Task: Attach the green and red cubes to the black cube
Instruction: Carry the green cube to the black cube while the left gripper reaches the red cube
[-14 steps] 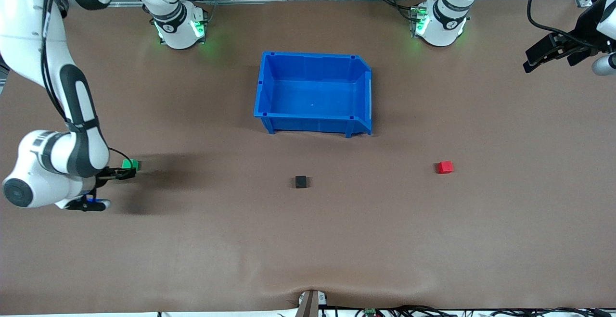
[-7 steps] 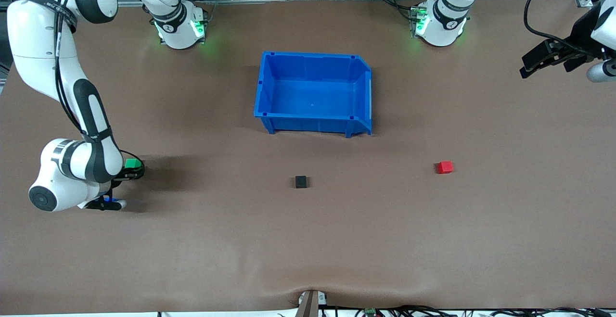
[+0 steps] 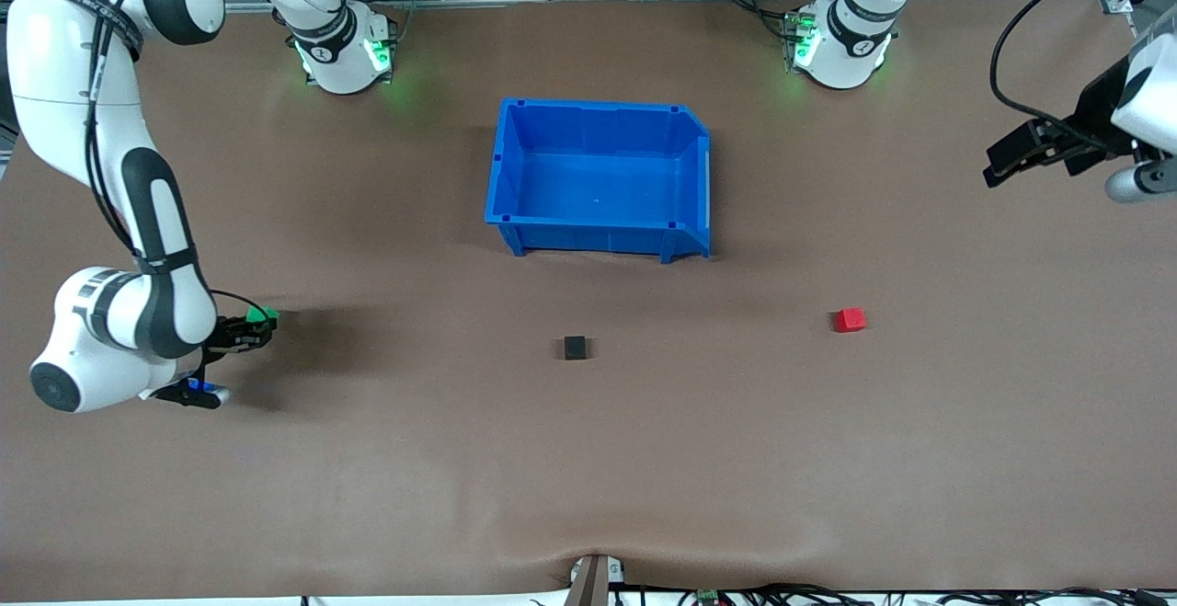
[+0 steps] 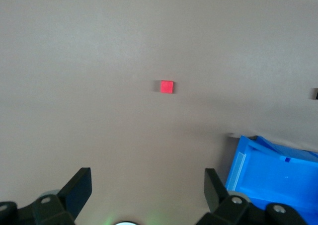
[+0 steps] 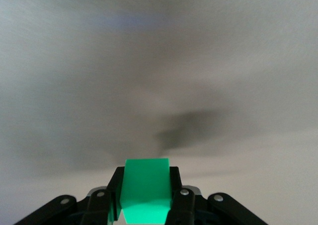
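Front view | right tool [image 3: 262,325] clamps green cube [image 3: 257,314] at table edge | left tool [image 3: 1002,165] wide, aloft

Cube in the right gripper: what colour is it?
Bright green. The green cube shows best in the right wrist view, clamped in the right gripper.

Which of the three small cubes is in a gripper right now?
The green cube, clamped between the right gripper's fingers at the right arm's end of the table. The black cube and red cube lie free on the table.
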Available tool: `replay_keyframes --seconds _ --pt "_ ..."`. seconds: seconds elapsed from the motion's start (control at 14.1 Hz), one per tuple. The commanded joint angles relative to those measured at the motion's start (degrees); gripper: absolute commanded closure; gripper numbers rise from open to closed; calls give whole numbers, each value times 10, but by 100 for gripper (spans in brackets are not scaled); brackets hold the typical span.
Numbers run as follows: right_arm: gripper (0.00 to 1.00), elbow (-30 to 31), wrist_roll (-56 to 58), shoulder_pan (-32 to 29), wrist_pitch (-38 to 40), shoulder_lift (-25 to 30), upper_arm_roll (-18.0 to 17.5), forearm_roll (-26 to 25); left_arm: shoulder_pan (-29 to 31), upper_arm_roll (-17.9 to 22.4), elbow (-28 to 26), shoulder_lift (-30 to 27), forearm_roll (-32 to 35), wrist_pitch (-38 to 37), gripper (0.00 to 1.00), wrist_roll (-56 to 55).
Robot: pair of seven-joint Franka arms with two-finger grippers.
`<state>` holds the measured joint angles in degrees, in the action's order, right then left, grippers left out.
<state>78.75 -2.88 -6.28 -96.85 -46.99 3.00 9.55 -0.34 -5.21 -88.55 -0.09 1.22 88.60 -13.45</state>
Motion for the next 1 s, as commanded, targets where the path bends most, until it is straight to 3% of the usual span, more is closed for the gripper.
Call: replay_keyframes --seconds 0.0,0.5,0.92 --pt "100 -33 -127 16 20 1 -9 56 -1 -1 7 18 10 22 0 3" --pt "100 -47 -502 129 1 4 -8 214 8 -1 -8 69 16 48 0 4" --pt "100 -31 -782 264 -230 -6 -8 245 8 -1 -40 105 23 62 0 0"
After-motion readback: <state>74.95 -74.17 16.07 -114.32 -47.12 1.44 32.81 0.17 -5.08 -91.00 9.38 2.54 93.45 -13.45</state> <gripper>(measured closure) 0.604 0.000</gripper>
